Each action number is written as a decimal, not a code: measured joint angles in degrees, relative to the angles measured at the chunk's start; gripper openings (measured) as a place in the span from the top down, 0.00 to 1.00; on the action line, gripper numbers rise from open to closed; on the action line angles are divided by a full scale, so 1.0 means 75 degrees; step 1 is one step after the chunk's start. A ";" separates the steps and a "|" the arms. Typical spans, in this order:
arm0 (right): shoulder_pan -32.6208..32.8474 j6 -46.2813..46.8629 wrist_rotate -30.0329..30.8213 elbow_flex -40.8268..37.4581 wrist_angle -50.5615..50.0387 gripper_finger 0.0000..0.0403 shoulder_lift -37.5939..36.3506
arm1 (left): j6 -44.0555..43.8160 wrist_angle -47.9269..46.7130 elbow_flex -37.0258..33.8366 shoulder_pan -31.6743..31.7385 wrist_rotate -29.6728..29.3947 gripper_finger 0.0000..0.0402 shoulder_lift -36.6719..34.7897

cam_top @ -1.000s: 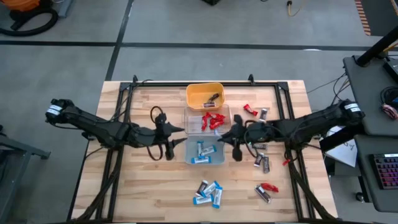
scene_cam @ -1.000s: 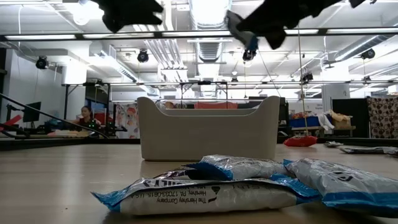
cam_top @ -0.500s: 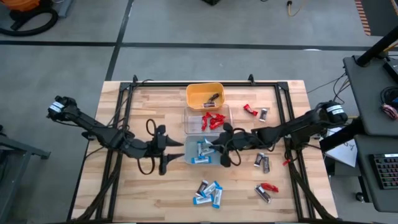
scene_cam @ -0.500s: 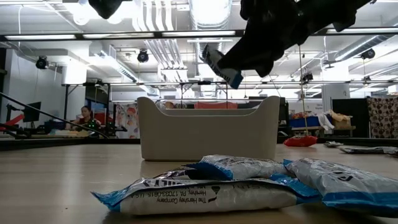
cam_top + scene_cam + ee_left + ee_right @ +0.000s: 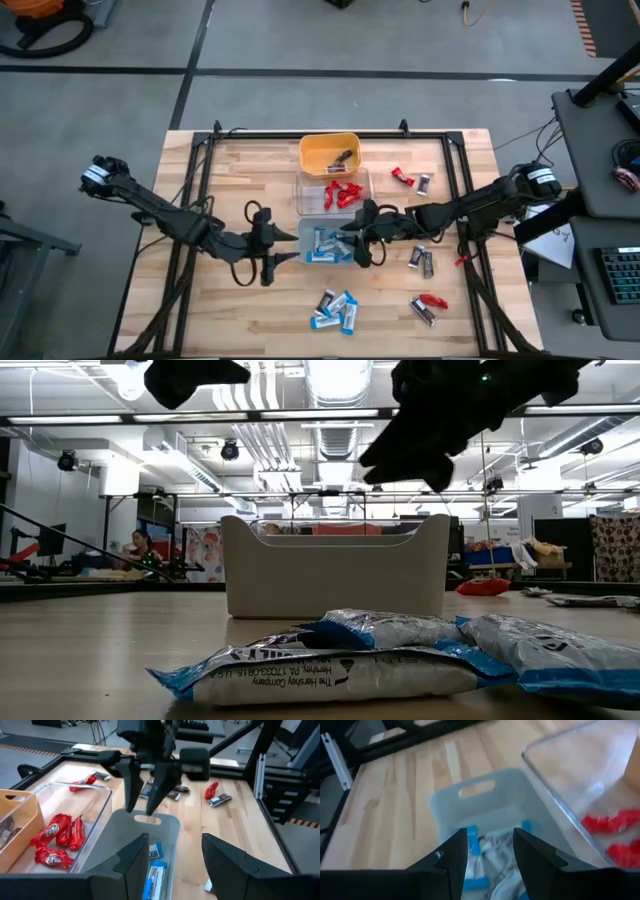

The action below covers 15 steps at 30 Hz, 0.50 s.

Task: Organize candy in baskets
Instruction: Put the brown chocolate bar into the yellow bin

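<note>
The pale grey-blue basket [image 5: 328, 243] holds several blue-and-white candies [image 5: 492, 852]. My right gripper [image 5: 490, 837] hangs open and empty over that basket's right end [image 5: 350, 238]; it also shows in the left wrist view [image 5: 145, 795]. My left gripper [image 5: 175, 845] is open and empty at the basket's left end [image 5: 287, 250], above the table. The clear basket [image 5: 333, 192] holds red candies [image 5: 57, 832]. The yellow-orange basket [image 5: 328, 153] holds a dark candy [image 5: 343, 158].
Loose candy lies on the table: a blue-and-white pile [image 5: 335, 308] near the front edge, dark and red bars at the right [image 5: 425, 305], [image 5: 422, 260], [image 5: 410, 180]. In the low view the blue pile [image 5: 340, 665] lies in front of the grey-blue basket [image 5: 335, 575].
My right gripper has carried a blue-and-white candy from over the clear basket toward the near edge, to above the grey-blue basket, and has let it go; the candy no longer shows in its fingers. My left gripper has shifted toward the near edge and the grey-blue basket.
</note>
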 joint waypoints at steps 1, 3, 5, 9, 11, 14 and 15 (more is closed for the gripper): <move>0.0030 0.0213 -0.0133 0.0000 -0.0186 0.63 -0.0064 | -0.0002 0.0002 0.0000 0.0000 0.0000 0.59 0.0067; 0.0092 0.0704 -0.0444 0.0000 -0.0617 0.64 -0.0213 | -0.0004 -0.0005 -0.0001 0.0000 0.0006 0.59 0.0199; 0.0162 0.1277 -0.0792 0.0000 -0.1078 0.65 -0.0370 | -0.0002 -0.0005 -0.0003 0.0000 0.0009 0.59 0.0287; 0.0344 0.2555 -0.1485 0.0000 -0.1981 0.67 -0.0654 | 0.0006 -0.0014 -0.0003 0.0002 0.0009 0.59 0.0391; 0.0441 0.3160 -0.1759 0.0000 -0.2488 0.67 -0.0764 | 0.0094 -0.0005 -0.0003 0.0006 0.0006 0.59 0.0422; 0.0610 0.4042 -0.2407 0.0000 -0.3128 0.68 -0.0823 | 0.0270 -0.0003 -0.0003 0.0012 0.0002 0.59 0.0461; 0.0680 0.4334 -0.2623 0.0000 -0.3320 0.69 -0.0828 | 0.0320 -0.0005 -0.0003 0.0017 -0.0001 0.59 0.0466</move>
